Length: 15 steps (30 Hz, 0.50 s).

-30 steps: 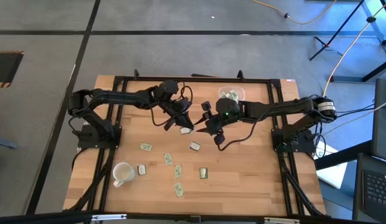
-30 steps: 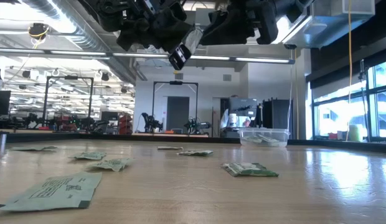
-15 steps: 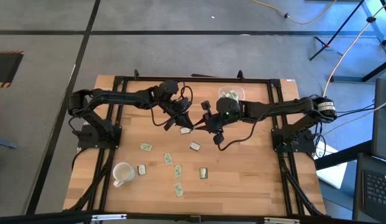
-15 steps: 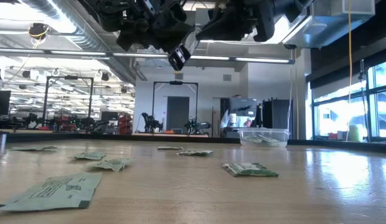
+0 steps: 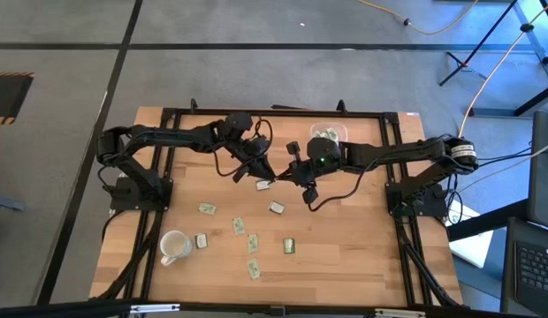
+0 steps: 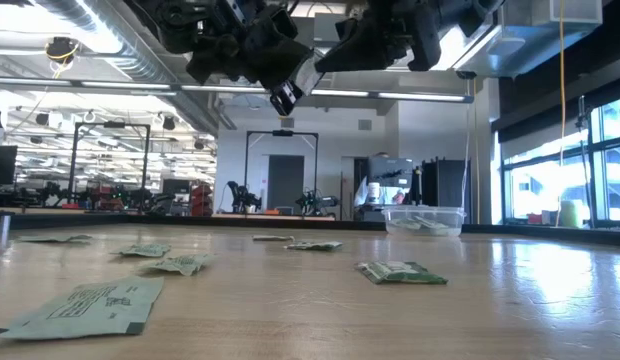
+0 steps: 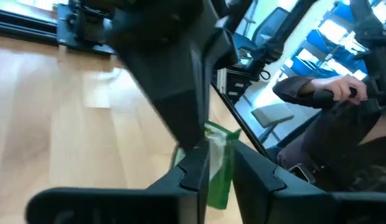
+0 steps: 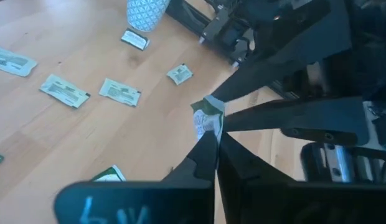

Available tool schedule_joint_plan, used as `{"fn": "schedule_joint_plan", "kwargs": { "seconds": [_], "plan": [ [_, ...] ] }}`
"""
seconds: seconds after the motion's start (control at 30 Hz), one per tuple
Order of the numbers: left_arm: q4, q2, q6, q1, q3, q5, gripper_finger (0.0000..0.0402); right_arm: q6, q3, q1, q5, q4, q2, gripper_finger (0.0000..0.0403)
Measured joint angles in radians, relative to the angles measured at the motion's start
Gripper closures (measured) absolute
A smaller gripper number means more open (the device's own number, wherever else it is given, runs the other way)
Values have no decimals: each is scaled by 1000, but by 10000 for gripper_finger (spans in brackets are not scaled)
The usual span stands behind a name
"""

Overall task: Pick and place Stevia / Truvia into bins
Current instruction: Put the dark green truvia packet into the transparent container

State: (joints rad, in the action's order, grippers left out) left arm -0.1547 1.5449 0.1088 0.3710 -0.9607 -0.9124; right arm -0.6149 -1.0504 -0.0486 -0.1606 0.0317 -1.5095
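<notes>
My two arms: matte black jointed links, loose black cables looping off each wrist. Left pincer (image 5: 262, 173) and right pincer (image 5: 281, 177): dark tapered fingers. Black frame bases at both sides.

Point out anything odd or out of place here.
One small pale green and white paper sachet hangs creased in mid-air over the middle of the table. The right gripper pinches it in shut jaws, and the left gripper is right at it too. Two arms on one sachet looks odd.
</notes>
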Motion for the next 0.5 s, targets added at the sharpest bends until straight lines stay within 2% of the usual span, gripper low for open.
{"fn": "schedule_joint_plan", "kwargs": {
  "seconds": [0.07, 0.2, 0.37, 0.5],
  "plan": [
    [1, -7, -4, 24, 0, 15, 329, 5, -1, 2, 22, 15, 0, 400],
    [66, -23, -70, 62, 0, 69, 314, 44, -1, 2, 144, 94, 17, 400],
    [243, -25, -178, 77, 0, 274, 311, 159, -1, -42, 285, 287, 75, 401],
    [330, -25, -202, 67, 0, 434, 311, 276, -1, -148, 318, 434, 126, 401]
  ]
}}
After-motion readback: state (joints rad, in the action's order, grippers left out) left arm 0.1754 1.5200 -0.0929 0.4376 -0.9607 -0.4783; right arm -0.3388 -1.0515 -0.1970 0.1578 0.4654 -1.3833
